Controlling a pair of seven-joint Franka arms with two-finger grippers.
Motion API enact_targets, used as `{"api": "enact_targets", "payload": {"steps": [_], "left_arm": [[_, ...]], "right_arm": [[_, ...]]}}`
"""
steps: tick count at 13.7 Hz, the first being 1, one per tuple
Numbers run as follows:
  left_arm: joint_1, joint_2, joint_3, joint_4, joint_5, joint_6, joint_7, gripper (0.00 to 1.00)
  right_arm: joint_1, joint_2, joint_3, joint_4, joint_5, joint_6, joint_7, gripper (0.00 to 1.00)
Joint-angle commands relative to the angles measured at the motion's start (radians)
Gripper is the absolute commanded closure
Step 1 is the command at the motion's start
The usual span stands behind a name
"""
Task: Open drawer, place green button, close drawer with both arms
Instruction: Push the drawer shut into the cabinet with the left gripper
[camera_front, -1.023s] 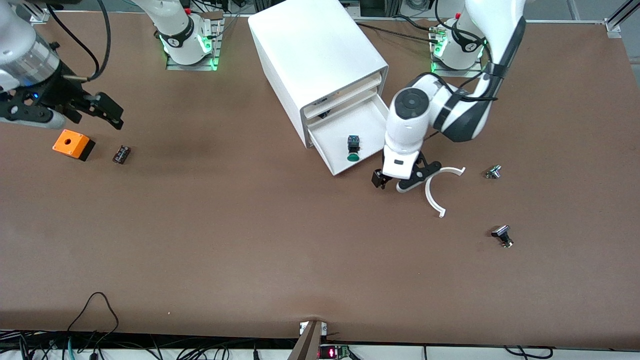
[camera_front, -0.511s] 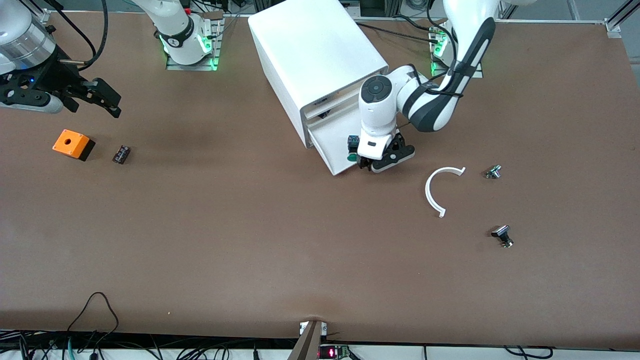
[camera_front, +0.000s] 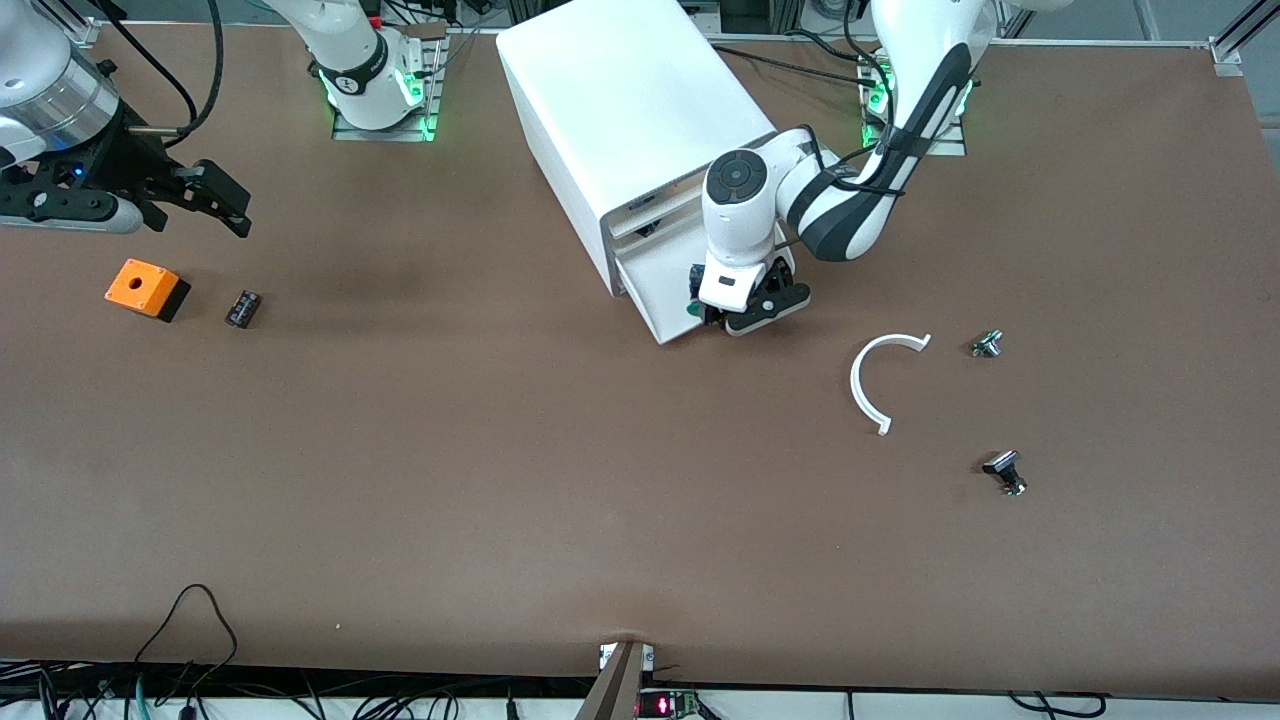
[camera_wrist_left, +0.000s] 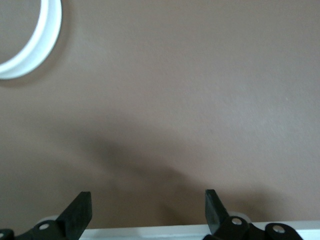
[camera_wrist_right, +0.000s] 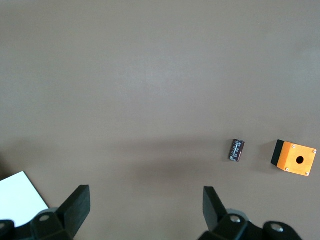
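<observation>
**Task status: drawer open, button loaded, closing step in hand**

Since the drawer (camera_front: 668, 285) stands pulled out of the white cabinet (camera_front: 630, 110) with the button (camera_front: 693, 308) lying inside it, the first two steps of the task read as complete. Only a sliver of the green cap and part of the dark body show at the drawer's front lip, beside the left wrist housing; the rest of the button is hidden.

**Left arm.** The left gripper (camera_front: 745, 318) sits low at the drawer's front lip, at roughly 4 o'clock from the cabinet. In the left wrist view its fingers (camera_wrist_left: 79, 212) stand wide apart with nothing between them, and a white edge, probably the drawer lip, runs just under them. Whether they touch the lip cannot be told.

**Right arm.** The right gripper (camera_front: 205, 205) waits above the table toward the right arm's end, at about 1 o'clock from the orange box (camera_front: 146, 288). Its fingers are spread wide and hold nothing. A small dark part (camera_front: 242, 307) lies beside the box.

**Remaining.** By judgement, only the closing push is left: the drawer is still well out of the cabinet.

**Other items.** A white curved strip (camera_front: 872, 380) and two knobbed parts (camera_front: 986, 344) (camera_front: 1005, 470) lie at 4 to 5 o'clock from the drawer, untouched.
</observation>
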Motion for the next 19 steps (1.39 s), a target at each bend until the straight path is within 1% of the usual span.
{"api": "enact_targets", "payload": {"steps": [1, 4, 7, 9, 11, 12, 14, 19], "left_arm": [[0.013, -0.003, -0.053, 0.004, -0.03, -0.027, -0.006, 0.0], [0.011, -0.003, -0.087, 0.005, -0.128, -0.033, -0.004, 0.0], [0.013, -0.003, -0.103, 0.007, -0.178, -0.033, 0.006, 0.01], [0.011, -0.003, -0.12, 0.007, -0.256, -0.033, 0.026, 0.01], [0.003, -0.003, -0.126, 0.007, -0.304, -0.033, 0.037, 0.01], [0.0, -0.003, -0.126, 0.007, -0.321, -0.033, 0.036, 0.01], [0.008, -0.003, -0.154, 0.008, -0.386, -0.033, 0.039, 0.01], [0.01, 0.005, -0.16, 0.011, -0.398, -0.033, 0.046, 0.01]], "right_arm": [[-0.02, -0.002, 0.014, 0.012, 0.019, -0.023, -0.021, 0.0], [-0.018, -0.002, 0.016, 0.015, 0.019, -0.02, -0.015, 0.0], [-0.018, -0.002, 0.017, 0.013, 0.018, -0.017, -0.021, 0.0], [-0.018, 0.001, 0.014, 0.013, 0.021, -0.017, -0.021, 0.0], [-0.021, -0.001, -0.001, 0.013, 0.019, -0.017, -0.027, 0.0], [-0.021, -0.001, -0.024, 0.013, 0.021, -0.014, -0.027, 0.0], [-0.021, 0.005, -0.039, 0.012, 0.021, -0.011, -0.036, 0.0], [-0.021, -0.004, -0.044, 0.033, 0.016, -0.019, -0.07, 0.0]]}}
